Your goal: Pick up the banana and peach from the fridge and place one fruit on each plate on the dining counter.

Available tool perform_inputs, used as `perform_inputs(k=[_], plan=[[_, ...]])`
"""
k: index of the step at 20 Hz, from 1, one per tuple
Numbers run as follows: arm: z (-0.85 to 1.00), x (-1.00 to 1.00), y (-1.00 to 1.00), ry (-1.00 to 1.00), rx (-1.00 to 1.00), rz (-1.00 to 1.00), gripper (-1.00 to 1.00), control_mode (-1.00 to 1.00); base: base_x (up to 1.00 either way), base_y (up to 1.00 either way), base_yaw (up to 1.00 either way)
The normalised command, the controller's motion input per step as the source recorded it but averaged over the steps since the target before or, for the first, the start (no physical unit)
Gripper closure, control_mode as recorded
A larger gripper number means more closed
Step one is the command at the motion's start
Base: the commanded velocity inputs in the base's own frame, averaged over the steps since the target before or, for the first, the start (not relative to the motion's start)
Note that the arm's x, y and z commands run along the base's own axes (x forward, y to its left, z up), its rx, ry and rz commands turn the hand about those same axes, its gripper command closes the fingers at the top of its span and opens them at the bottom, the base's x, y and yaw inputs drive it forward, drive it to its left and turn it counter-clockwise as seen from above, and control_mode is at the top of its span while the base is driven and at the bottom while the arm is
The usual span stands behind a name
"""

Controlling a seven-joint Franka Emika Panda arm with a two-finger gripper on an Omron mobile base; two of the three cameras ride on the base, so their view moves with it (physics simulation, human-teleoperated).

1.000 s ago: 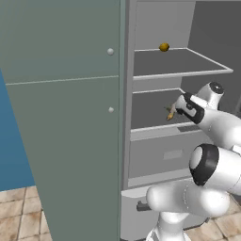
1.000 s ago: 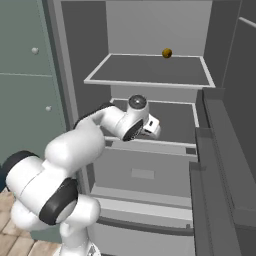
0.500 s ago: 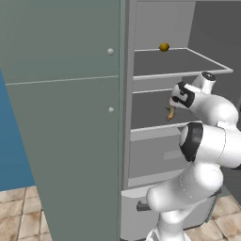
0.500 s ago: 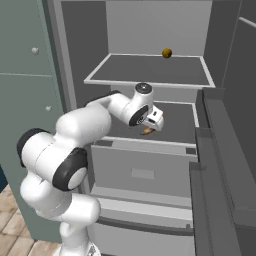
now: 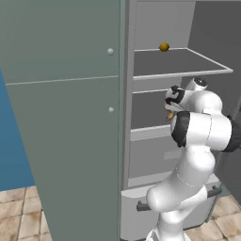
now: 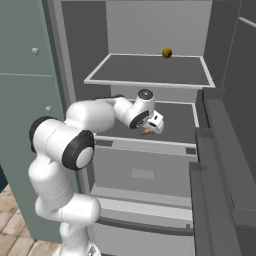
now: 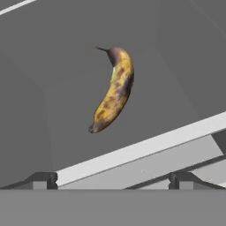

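**Arm folded higher, hand reaching into the fridge over the banana**

Compared with a second ago: arm raised and folded tighter, elbow now standing tall in front of the fridge [image 5: 155,141], hand pushed further in over the middle shelf [image 6: 180,120]. Earlier, hand held lower and further out from the shelf's front edge. Base views unshifted, so no camera move. Small round olive-yellow ball [image 6: 167,52] unchanged, near the back edge of the top shelf [image 6: 150,70].

Gripper [image 7: 113,178] with jaws spread wide, nothing between them; two dark fingertips [image 7: 42,179] well apart at the bottom of the hand view, clear of the fruit. In the right base view, gripper [image 6: 151,127] just above the shelf near its front edge.

Banana [image 7: 112,90] lying on the dark middle shelf, behind the white front edge and ahead of the fingertips, untouched. Seen also as a small orange-brown spot beneath the hand [image 6: 146,132] and beside the wrist in the left base view [image 5: 170,116]. Curved, yellow-orange skin heavily mottled with brown patches, a small greenish streak near the upper end, dark stem tip at one end, brownish blunt tip at the other. Long axis running roughly away from the shelf's front edge, bowed to one side.

Bottom drawer with dark bar handle [image 5: 141,206] shut below.
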Motion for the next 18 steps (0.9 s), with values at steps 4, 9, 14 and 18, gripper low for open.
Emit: perform_inputs(k=[4, 9, 14, 18], plan=[[-0.29, 0.37, 0.00, 0.00, 0.00, 0.00, -1.00, -1.00, 0.00, 0.00, 0.00], [-0.10, 0.57, -0.03, 0.00, 0.00, 0.00, -1.00, -1.00, 0.00, 0.00, 0.00], [-0.13, 0.60, -0.10, 0.01, 0.00, 0.00, -1.00, -1.00, 0.00, 0.00, 0.00], [-0.28, 0.44, -0.27, 0.06, 0.00, -0.01, -1.00, -1.00, 0.00, 0.00, 0.00]])
